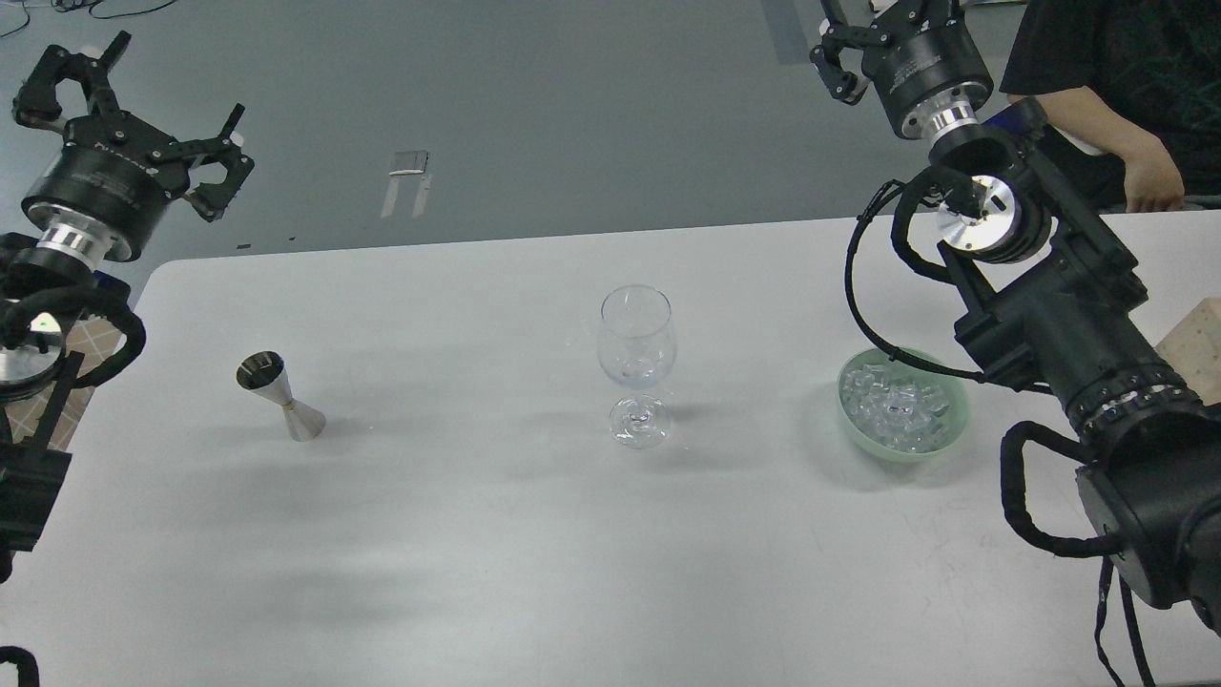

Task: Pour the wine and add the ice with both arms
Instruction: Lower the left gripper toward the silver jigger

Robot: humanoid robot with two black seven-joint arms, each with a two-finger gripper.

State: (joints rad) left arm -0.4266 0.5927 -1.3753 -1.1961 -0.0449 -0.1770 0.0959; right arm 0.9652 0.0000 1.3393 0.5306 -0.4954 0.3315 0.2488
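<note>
Single head view, high above the white table (496, 572), looking forward and down across it to grey floor beyond. Left arm (38, 315) entering from the left edge, right arm (1078, 353) from the right. Wide framing, nothing close up. No second view, so no shared ground.

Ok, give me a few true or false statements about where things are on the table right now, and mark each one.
1. The wine glass stands upright between the jigger and the green bowl. True.
2. The ice is piled in the wine glass. False: it sits in the green bowl.
3. The left gripper holds the jigger. False: it is raised beyond the table edge, jaws open and empty.
4. The right gripper is raised, away from the bowl. True.
5. The jigger lies on its side. False: it stands on end.
</note>
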